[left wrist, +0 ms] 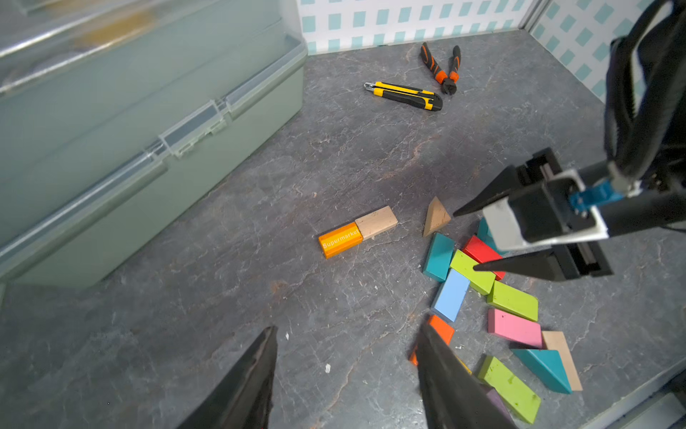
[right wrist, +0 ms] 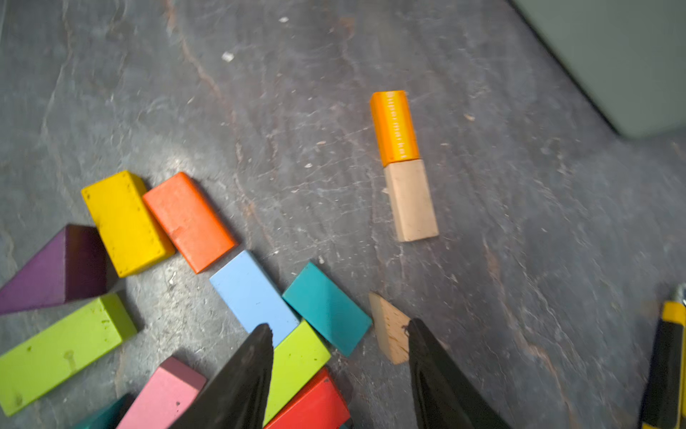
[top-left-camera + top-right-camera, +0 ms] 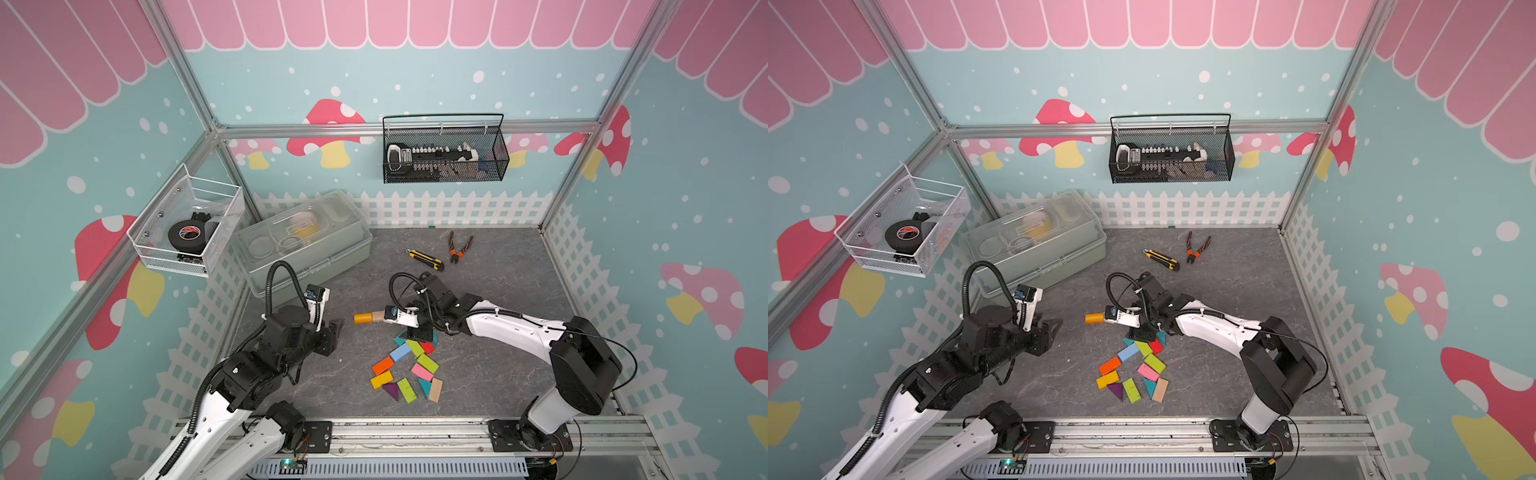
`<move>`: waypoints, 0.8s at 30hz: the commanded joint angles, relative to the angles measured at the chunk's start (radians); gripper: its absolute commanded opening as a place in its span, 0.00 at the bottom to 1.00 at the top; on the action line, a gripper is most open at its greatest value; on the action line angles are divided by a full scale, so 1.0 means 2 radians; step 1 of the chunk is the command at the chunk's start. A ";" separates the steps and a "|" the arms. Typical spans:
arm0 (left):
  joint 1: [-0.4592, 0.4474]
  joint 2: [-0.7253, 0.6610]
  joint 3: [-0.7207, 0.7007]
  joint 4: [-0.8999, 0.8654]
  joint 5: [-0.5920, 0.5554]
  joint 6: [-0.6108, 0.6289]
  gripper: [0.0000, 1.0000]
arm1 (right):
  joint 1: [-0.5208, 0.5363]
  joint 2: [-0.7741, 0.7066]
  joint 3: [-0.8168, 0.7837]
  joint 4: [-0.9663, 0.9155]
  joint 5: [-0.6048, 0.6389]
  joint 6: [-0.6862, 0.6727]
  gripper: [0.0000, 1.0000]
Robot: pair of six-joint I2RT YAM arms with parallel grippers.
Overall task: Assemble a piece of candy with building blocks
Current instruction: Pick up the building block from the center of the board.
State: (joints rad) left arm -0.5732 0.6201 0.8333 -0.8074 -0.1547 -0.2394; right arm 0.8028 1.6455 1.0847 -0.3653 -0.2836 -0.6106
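Both grippers, left [image 1: 345, 375] and right [image 2: 339, 367], are parted and empty; the tan wedge [image 2: 389, 327], lower centre, seems targeted next.

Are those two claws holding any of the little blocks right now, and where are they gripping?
Neither. The left gripper hangs open over bare table; the right gripper is open above the blocks, clamping none.
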 commanded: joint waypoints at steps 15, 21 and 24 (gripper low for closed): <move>-0.004 -0.045 -0.012 0.015 -0.005 -0.032 0.61 | 0.064 0.085 0.051 -0.087 0.025 -0.170 0.54; -0.004 -0.038 -0.012 0.015 -0.010 -0.033 0.61 | 0.070 0.110 0.064 -0.093 0.046 -0.170 0.49; -0.004 -0.039 -0.012 0.015 -0.010 -0.034 0.61 | 0.070 0.117 0.065 -0.097 0.050 -0.170 0.46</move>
State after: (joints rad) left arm -0.5781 0.5423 0.8173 -0.7902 -0.1616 -0.2852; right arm 0.9379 1.8584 1.1927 -0.5217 -0.1871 -0.9009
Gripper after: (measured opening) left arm 0.608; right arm 0.466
